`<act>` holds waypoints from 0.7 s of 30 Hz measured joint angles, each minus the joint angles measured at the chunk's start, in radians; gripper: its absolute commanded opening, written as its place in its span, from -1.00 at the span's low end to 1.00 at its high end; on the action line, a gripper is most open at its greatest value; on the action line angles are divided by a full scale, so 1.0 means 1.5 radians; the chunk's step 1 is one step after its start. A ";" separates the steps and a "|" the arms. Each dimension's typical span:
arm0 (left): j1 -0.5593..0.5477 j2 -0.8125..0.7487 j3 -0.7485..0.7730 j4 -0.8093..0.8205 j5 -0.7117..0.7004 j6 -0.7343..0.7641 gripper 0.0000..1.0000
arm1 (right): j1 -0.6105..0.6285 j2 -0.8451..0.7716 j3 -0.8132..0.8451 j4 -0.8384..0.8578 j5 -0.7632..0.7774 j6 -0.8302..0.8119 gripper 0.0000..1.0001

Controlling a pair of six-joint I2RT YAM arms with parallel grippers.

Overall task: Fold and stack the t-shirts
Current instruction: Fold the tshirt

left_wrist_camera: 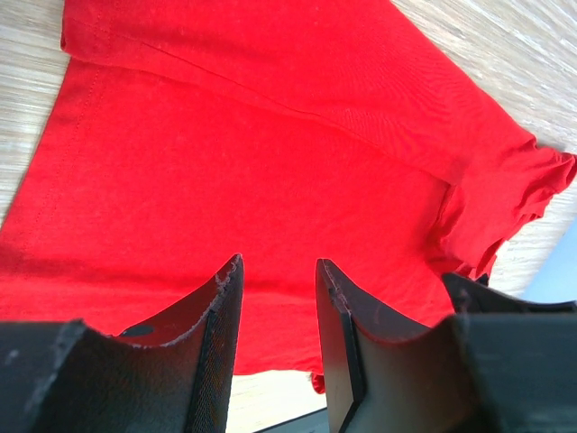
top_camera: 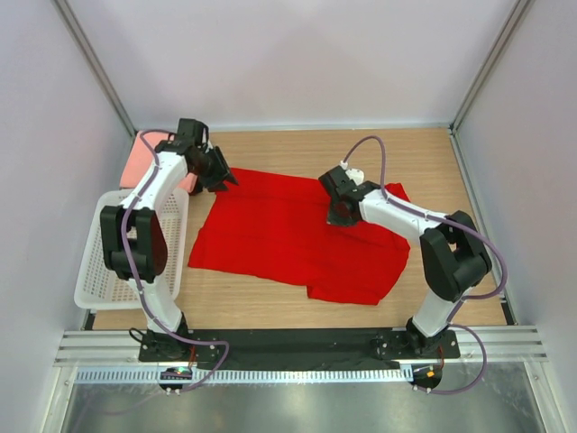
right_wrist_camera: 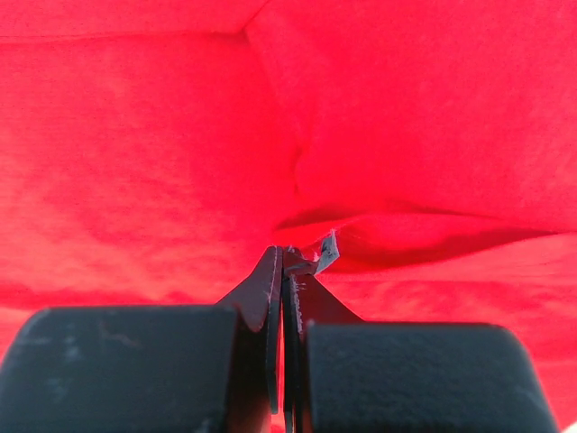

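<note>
A bright red t-shirt [top_camera: 279, 236] lies spread flat on the wooden table, partly folded along its right side. My left gripper [top_camera: 218, 178] hovers over the shirt's far left corner. In the left wrist view the left gripper [left_wrist_camera: 278, 263] is open and empty, with the red shirt [left_wrist_camera: 252, 162] below it. My right gripper [top_camera: 339, 215] rests on the shirt's far right part. In the right wrist view the right gripper [right_wrist_camera: 287, 253] is shut, pinching a pucker of the red cloth [right_wrist_camera: 135, 135]. A folded salmon-pink t-shirt [top_camera: 144, 155] lies at the far left. No dark shirt is in view.
A white plastic mesh basket [top_camera: 106, 262] stands at the left edge of the table, under the left arm. Pale walls with metal posts close in the table on three sides. Bare wood [top_camera: 297, 149] shows behind the shirt.
</note>
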 measured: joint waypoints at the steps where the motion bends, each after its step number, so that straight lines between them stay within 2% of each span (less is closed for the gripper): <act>1: 0.000 0.000 0.000 0.000 0.000 -0.001 -0.21 | 0.008 0.000 0.000 0.000 0.006 0.011 -0.98; 4: 0.000 0.000 0.000 0.000 0.000 -0.001 -0.21 | 0.027 0.000 0.000 0.000 0.023 0.044 -0.97; 6: -0.002 0.000 0.000 0.000 0.000 -0.001 -0.21 | 0.035 0.000 0.000 0.001 0.030 0.061 -0.89; 9: -0.004 0.000 0.000 0.000 0.000 -0.001 -0.21 | 0.039 0.000 0.000 0.001 0.036 0.073 -0.64; 11: -0.006 0.000 0.000 0.000 0.000 -0.001 -0.20 | 0.039 0.000 0.000 -0.001 0.038 0.073 -0.36; 14: -0.009 -0.001 -0.002 0.001 0.000 -0.001 -0.20 | 0.039 -0.003 0.006 -0.018 0.034 0.058 -0.25; 15: -0.011 -0.004 -0.006 0.002 -0.001 0.000 -0.20 | 0.038 -0.005 0.009 -0.025 0.032 0.050 -0.25; 19: -0.027 -0.013 -0.023 0.004 -0.004 0.004 -0.20 | 0.034 -0.036 0.010 -0.044 0.030 0.010 -0.49; 21: -0.045 -0.015 -0.028 0.010 -0.004 0.006 -0.20 | 0.026 -0.053 0.008 -0.047 0.033 -0.012 -0.52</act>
